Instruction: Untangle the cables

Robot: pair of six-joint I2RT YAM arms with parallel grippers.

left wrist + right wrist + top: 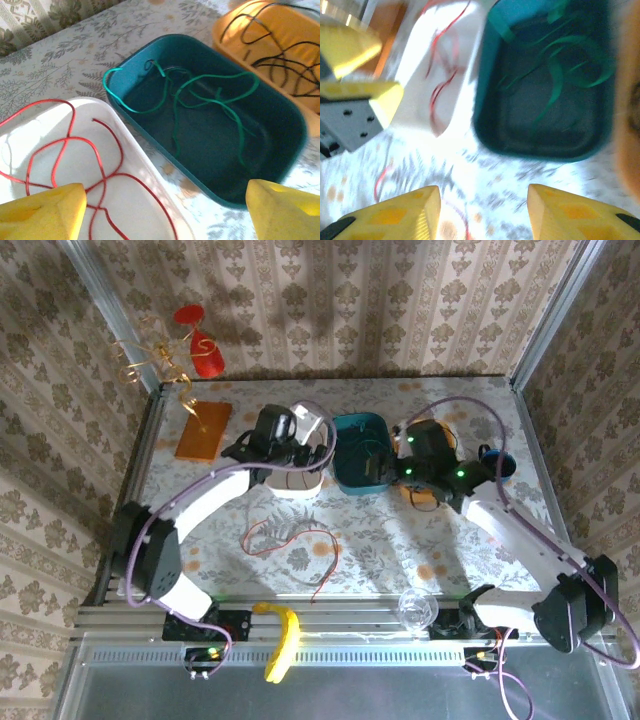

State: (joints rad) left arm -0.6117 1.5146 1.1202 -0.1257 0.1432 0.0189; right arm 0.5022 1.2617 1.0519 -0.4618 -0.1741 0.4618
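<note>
This is a robot test cell dressed up as a home, not a lived-in room. The walls (330, 300) carry damask wallpaper, yet they stand inside bare aluminium frame posts (105, 302). The counter (400, 540), covered with a floral cloth, ends at an aluminium rail (340, 618) where 2 robot arms (200, 502) are bolted, trailing thick purple cables (470, 400). A gold curly stand with an upside-down red goblet on it is in the far left corner. On the counter, 3 plastic trays (280, 115) hold thin cables (141, 110), laid out like lab props.
</note>
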